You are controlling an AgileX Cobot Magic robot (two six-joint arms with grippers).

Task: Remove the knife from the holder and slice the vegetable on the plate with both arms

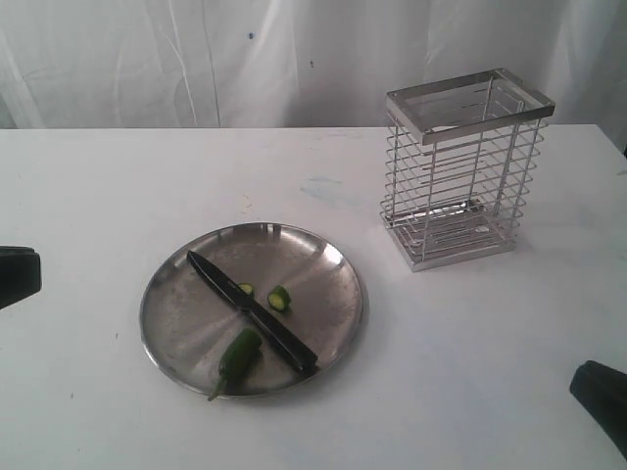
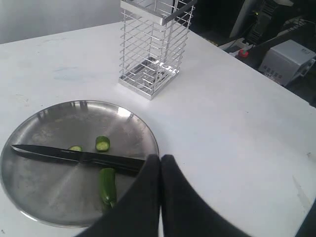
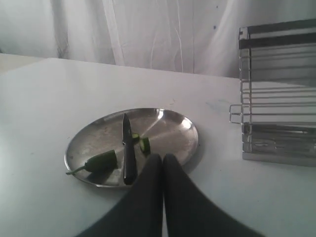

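Two cut rounds of the vegetable lie on the plate in the exterior view, the stemmed remainder across the knife from them; the knife rests flat across the plate, clear of the holder near the counter's far right corner. Both arms sit back at the left and right edges, the right one's fingertips in sight there. From the left wrist, the left gripper shows its fingers pressed together, holding nothing, over the plate's rim. From the right wrist, the right gripper is likewise closed and empty. Slicing looks done; any further cut calls for regrasping the handle.
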